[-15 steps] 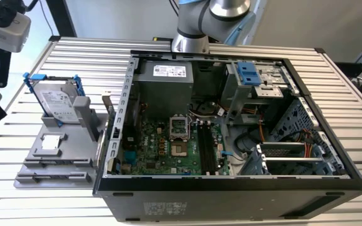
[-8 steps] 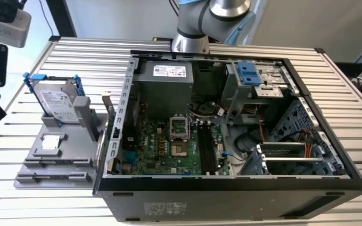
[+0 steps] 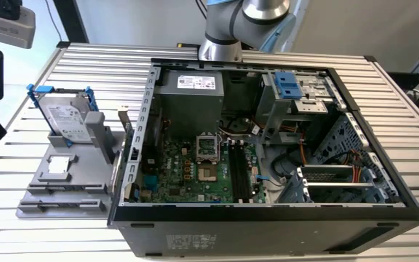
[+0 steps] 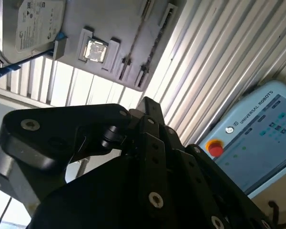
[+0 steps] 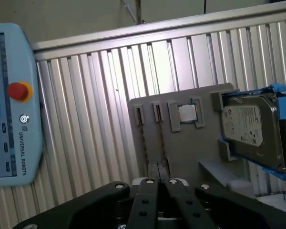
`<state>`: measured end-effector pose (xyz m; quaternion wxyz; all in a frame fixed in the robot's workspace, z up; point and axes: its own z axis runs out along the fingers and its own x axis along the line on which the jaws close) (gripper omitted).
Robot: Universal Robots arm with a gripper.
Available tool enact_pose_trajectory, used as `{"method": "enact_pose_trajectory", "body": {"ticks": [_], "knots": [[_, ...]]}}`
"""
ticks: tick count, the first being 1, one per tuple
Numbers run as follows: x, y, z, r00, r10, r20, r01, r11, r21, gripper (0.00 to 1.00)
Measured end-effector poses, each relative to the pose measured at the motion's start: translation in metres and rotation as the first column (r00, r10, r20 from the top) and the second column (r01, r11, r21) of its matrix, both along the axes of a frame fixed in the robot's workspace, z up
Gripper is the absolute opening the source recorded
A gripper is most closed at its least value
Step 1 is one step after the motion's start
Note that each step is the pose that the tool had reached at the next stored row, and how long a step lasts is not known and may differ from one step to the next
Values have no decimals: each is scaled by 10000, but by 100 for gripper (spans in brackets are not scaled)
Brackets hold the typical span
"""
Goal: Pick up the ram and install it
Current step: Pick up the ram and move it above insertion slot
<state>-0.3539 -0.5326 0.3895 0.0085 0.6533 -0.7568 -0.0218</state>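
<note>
The ram (image 5: 145,145) is not yet picked up. In the first wrist view it appears to stand on edge as a thin dark line in one of the two long rails of the grey fixture (image 5: 186,157); I cannot tell for certain which rail. Your gripper (image 5: 158,171) hangs clear of the fixture, touching nothing, with its tips lined up on the rails' ends. The fingers (image 5: 152,171) look drawn together with nothing between them.

Farther along the same fixture sit the small square silver plate (image 5: 187,113) and the hard drive (image 5: 248,124) in its blue-edged bracket. The fixture lies on the slatted worktop (image 3: 384,109), just to the exterior view's left of the open computer case (image 3: 268,229). Its rails are at the near end and the hard drive at the far end. The long black slots (image 3: 237,172) of the motherboard lie near the middle of the case.

I judge you are in the approach to the pick. A grasp here calls for the fingers to be parted, set across the stick's thin edge, and brought straight down without nudging the plate.
</note>
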Motion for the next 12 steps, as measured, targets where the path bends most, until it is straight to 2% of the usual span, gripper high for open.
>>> {"method": "enact_pose_trajectory", "body": {"ticks": [4,9,11,12], "knots": [[0,0,1,9976,686,-1,-686,9976,-1,0],[0,0,0,9899,1421,5,-1421,9899,-1,0],[0,1,2,9871,1602,41,-1602,9871,-9,0],[-1,1,2,9857,1683,85,-1683,9857,-17,0]]}}
